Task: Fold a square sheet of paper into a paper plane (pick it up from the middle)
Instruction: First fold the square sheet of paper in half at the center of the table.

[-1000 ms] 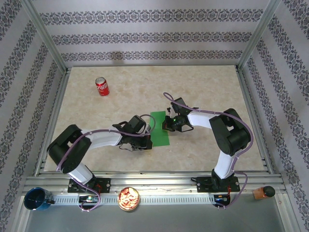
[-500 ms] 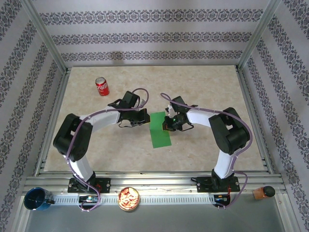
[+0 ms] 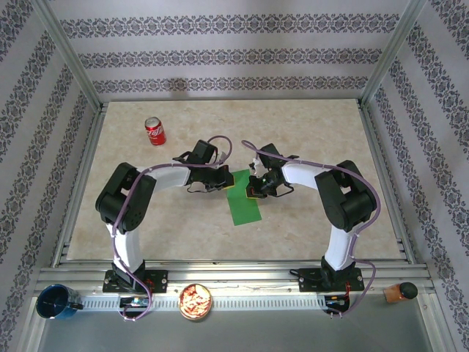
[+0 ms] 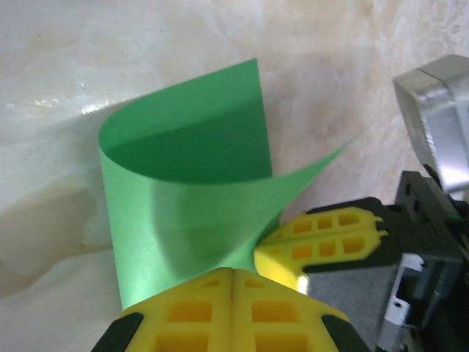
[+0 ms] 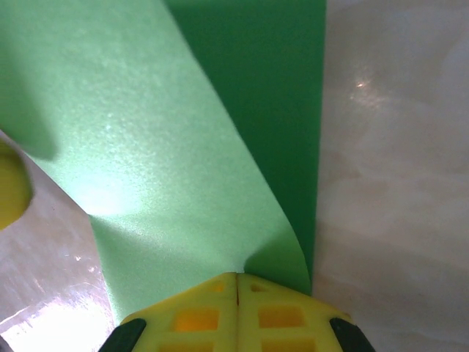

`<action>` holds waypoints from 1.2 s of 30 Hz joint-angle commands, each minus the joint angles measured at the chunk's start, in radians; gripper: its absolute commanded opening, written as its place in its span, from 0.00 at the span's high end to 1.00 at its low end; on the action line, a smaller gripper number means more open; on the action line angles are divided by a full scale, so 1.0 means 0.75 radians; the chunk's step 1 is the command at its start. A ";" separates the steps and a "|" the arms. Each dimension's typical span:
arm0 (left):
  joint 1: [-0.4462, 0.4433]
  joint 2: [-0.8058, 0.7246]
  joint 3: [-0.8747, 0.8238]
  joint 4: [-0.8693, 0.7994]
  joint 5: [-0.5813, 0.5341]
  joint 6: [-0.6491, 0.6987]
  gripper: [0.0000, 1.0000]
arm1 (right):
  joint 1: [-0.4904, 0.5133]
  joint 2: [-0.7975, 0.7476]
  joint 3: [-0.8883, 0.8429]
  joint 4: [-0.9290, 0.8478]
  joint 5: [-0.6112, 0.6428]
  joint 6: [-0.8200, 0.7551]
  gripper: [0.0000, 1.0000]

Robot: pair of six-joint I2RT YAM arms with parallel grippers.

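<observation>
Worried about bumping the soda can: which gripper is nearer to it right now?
Left. The left gripper is beside the left edge of the green paper, on the side toward the can; the right gripper grips its right edge, farther off.

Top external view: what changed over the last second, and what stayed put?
The left gripper swung from the near left edge of the green sheet toward its far left corner, where its jaws are shut near a curled-up flap. The right gripper stayed shut on the sheet's right edge; the soda can did not move.
</observation>
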 commanded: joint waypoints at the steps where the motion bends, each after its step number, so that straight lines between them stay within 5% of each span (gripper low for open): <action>1: 0.002 0.031 -0.036 0.108 -0.031 -0.026 0.96 | -0.012 0.081 -0.042 -0.134 0.098 -0.027 1.00; 11: 0.026 0.076 -0.140 0.111 -0.100 0.034 0.96 | -0.014 0.081 -0.072 -0.128 0.109 -0.029 1.00; 31: 0.097 0.149 0.059 0.084 0.063 0.068 0.91 | -0.018 0.077 -0.075 -0.126 0.104 -0.020 1.00; 36: 0.120 0.166 0.025 0.066 -0.059 0.056 0.92 | -0.018 0.075 -0.079 -0.124 0.103 -0.019 1.00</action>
